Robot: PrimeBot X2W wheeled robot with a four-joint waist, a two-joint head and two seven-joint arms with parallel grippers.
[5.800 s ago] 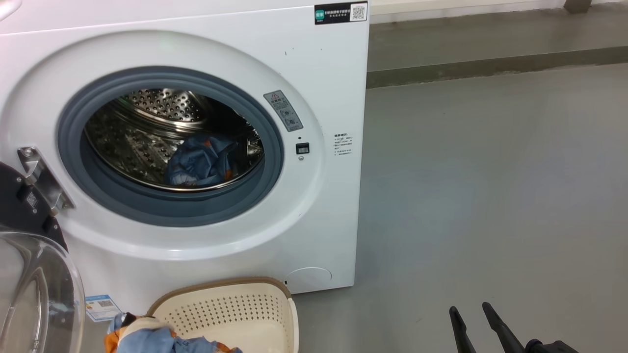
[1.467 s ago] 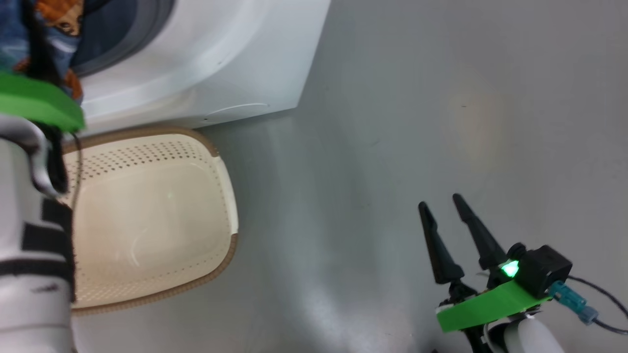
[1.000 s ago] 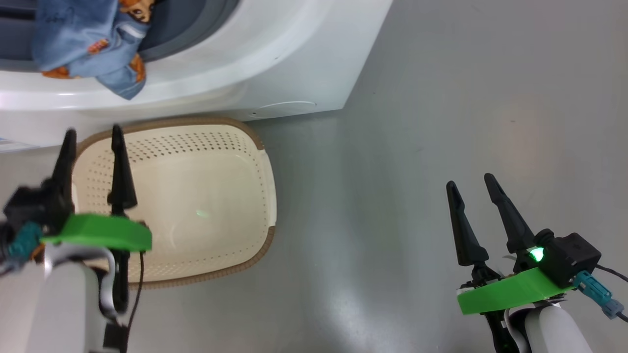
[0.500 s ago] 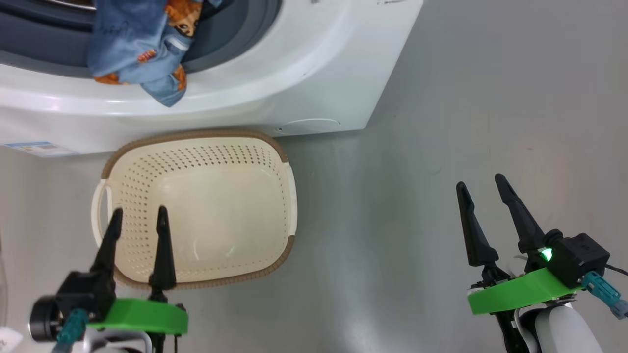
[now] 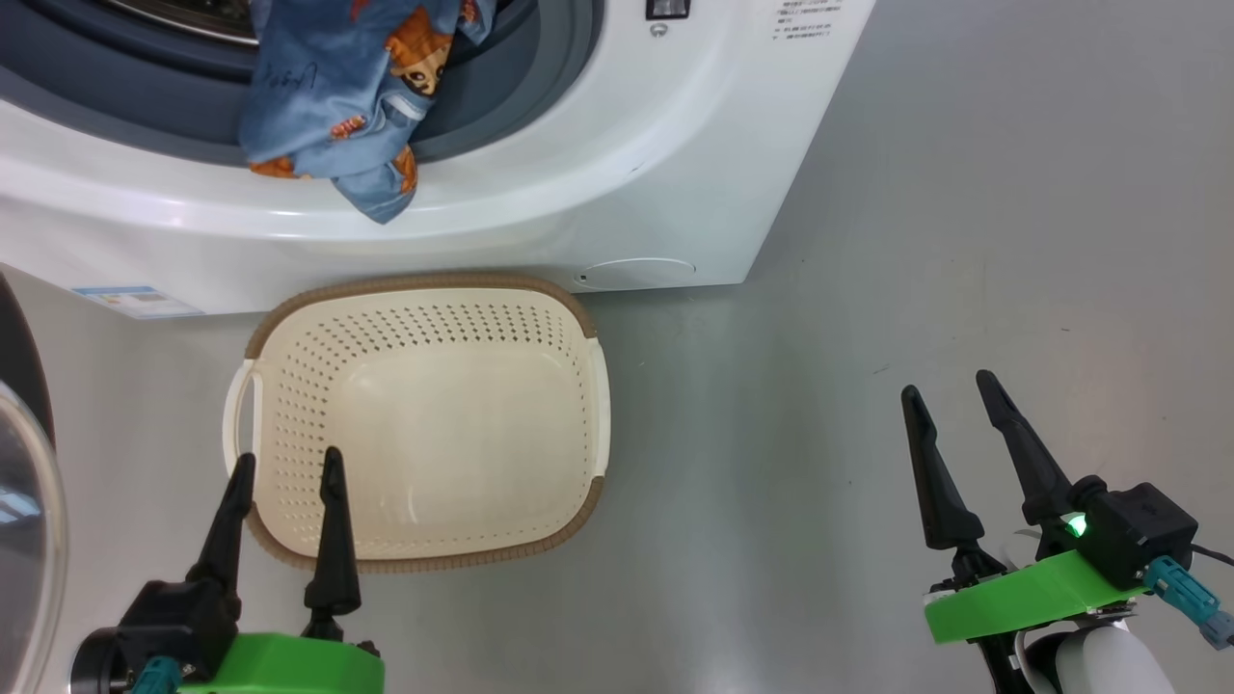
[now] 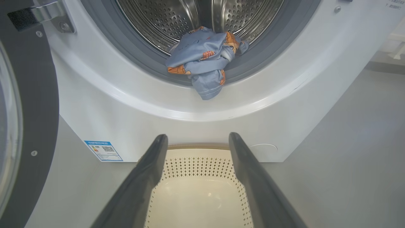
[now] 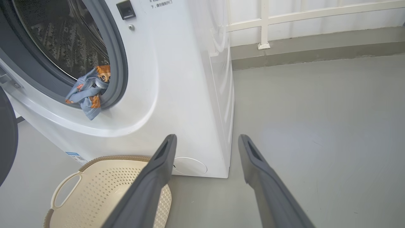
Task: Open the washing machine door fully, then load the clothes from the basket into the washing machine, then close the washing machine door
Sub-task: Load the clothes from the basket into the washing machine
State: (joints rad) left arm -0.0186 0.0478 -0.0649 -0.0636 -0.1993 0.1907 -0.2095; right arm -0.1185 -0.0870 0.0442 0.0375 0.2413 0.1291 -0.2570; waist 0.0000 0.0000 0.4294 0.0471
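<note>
The white washing machine (image 5: 617, 173) stands with its door (image 6: 28, 126) swung open at the left, black rim and glass showing. The blue bear-print clothes (image 5: 337, 106) hang over the grey rubber ring, partly out of the drum (image 6: 202, 72). On the floor in front sits the cream basket (image 5: 424, 424) with nothing in it. My left gripper (image 5: 284, 467) is open, over the basket's near left rim. Out to the right, my right gripper (image 5: 950, 395) is open above bare floor.
Grey floor (image 5: 964, 241) spreads to the right of the machine. A low step and white railing (image 7: 284, 22) run along the far wall. A blue label sticker (image 5: 135, 301) marks the machine's lower left front.
The left gripper let go of the clothes at the drum's mouth and drew back down over the basket. The head view has tilted up and shifted. The right gripper stays open.
</note>
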